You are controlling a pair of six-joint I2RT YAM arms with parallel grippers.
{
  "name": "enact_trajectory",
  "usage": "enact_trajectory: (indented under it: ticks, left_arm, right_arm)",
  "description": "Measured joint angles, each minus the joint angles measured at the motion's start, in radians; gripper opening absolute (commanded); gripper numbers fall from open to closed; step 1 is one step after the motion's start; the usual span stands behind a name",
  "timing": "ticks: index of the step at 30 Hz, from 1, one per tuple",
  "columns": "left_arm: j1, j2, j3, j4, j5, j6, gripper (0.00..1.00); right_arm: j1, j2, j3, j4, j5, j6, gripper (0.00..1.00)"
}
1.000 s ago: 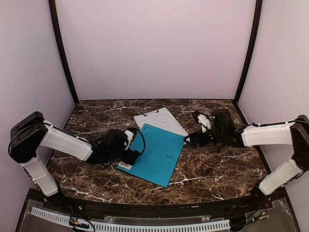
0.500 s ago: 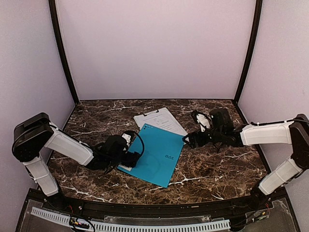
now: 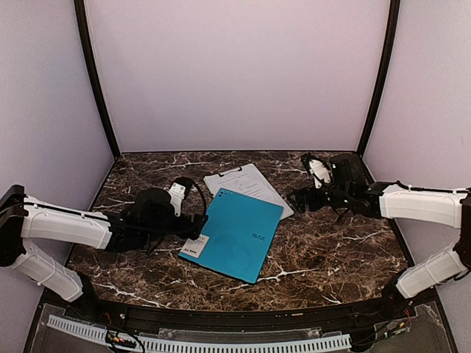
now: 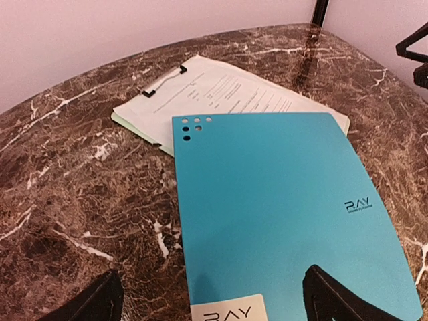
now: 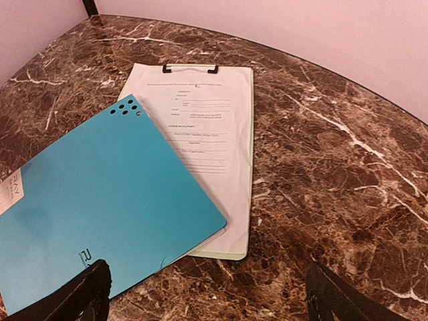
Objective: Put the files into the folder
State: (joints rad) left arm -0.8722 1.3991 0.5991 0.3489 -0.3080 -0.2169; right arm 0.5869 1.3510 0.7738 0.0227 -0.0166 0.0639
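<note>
The teal-blue folder (image 3: 239, 234) lies shut and flat mid-table, its white label (image 3: 196, 247) at the near-left corner. The files are hidden. Only a thin pale edge (image 5: 206, 241) peeps from under the folder's cover (image 5: 100, 194), and I cannot tell what it is. My left gripper (image 3: 196, 220) is open, hovering at the folder's left edge. In the left wrist view this gripper (image 4: 214, 307) straddles the label (image 4: 224, 313) without touching it. My right gripper (image 3: 297, 198) is open and empty off the folder's far-right corner. In its own view that gripper (image 5: 210, 297) hangs above bare marble.
A pale green clipboard (image 3: 246, 184) with a printed white sheet (image 5: 200, 127) under its black clip lies behind the folder, which overlaps its near part. The dark marble table (image 3: 331, 250) is walled on three sides by pale panels.
My left arm has lifted off the folder's near-left corner, uncovering the label. My right gripper has risen and backed slightly away to the right. The folder stays flat.
</note>
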Motion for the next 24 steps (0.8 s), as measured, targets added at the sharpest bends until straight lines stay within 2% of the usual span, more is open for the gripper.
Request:
enact_trajectory:
  ticks: [6, 14, 24]
  left_arm:
    - [0.045, -0.139, 0.001, -0.031, -0.051, 0.028, 0.96]
    - [0.220, -0.410, -0.091, -0.037, -0.109, 0.042, 0.99]
    - [0.264, -0.435, -0.111, -0.010, -0.178, 0.115, 0.99]
  right_arm:
    - [-0.043, -0.095, -0.010, -0.014, 0.080, 0.003, 0.99]
    - [-0.088, -0.304, -0.021, -0.034, 0.190, -0.003, 0.99]
    - [-0.092, -0.346, -0.040, -0.027, 0.236, -0.007, 0.99]
